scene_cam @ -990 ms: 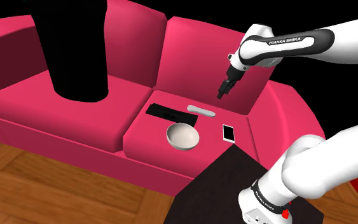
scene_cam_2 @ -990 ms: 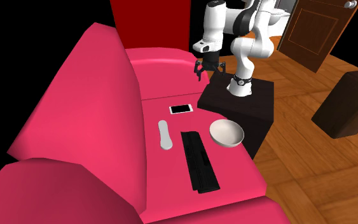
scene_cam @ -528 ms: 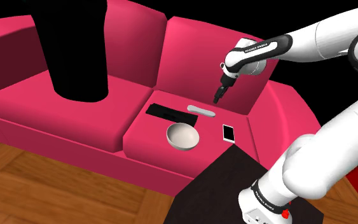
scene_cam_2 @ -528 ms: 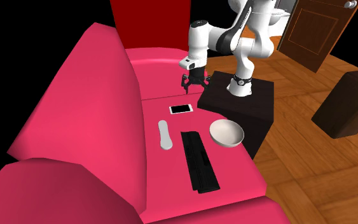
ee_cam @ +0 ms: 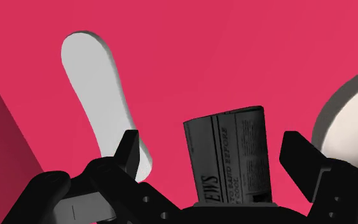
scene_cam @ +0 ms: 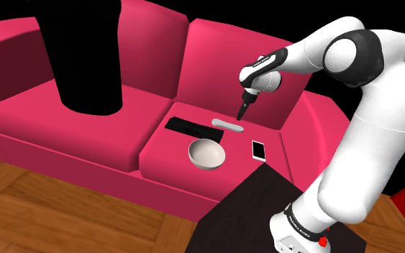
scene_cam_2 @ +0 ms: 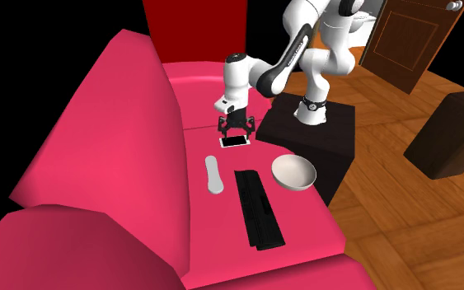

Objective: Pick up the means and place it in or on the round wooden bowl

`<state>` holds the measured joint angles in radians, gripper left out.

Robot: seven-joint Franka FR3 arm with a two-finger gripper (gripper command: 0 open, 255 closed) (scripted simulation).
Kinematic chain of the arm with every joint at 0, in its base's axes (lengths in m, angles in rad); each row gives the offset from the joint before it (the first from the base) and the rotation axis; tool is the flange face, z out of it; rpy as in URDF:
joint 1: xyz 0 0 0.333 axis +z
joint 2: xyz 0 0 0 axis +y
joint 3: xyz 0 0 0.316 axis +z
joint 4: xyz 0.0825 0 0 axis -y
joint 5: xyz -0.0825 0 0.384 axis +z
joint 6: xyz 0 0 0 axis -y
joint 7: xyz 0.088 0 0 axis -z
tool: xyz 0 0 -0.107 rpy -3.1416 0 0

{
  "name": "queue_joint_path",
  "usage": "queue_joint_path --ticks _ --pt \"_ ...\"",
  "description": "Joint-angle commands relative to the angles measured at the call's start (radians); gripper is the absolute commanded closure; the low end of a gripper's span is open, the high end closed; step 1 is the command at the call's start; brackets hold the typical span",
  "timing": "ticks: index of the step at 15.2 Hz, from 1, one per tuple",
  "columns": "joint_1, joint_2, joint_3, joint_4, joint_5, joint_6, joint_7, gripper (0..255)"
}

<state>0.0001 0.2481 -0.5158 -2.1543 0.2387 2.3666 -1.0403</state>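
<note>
Nearest, by the seat's front edge, the pale bowl (scene_cam: 206, 154) sits empty, and to its right in the shoulder view the phone (scene_cam: 258, 149) lies flat on the pink sofa (scene_cam: 161, 154), with the spread-fingered gripper (scene_cam_2: 236, 130) poised above the pale bar, so grasp and transfer remain.

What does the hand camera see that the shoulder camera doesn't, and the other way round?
The wrist view adds newspaper print on the dark flat slab, which looks plain black from the shoulder. The shoulder view adds a white phone, the wooden floor and the dark stand. Both show the pink sofa, the pale bar, the pale bowl and the open gripper.
</note>
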Motion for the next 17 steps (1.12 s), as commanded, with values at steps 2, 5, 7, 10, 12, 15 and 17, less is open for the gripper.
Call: queue_joint_path --ticks 2,5,7,10,12,15,17 --pt "-0.049 0.136 0.035 0.103 0.070 0.009 -0.102 0" --pt "-0.103 0.259 0.074 0.212 0.112 0.011 -0.177 0" --pt "-0.137 0.340 0.098 0.292 0.130 0.007 -0.217 0" --pt "-0.185 0.462 0.131 0.424 0.143 -0.005 -0.265 0" --pt "-0.215 0.546 0.150 0.522 0.145 -0.019 -0.289 0" --pt "-0.221 0.567 0.157 0.529 0.152 -0.005 -0.293 0" --pt "-0.225 0.587 0.164 0.535 0.158 0.009 -0.296 0"
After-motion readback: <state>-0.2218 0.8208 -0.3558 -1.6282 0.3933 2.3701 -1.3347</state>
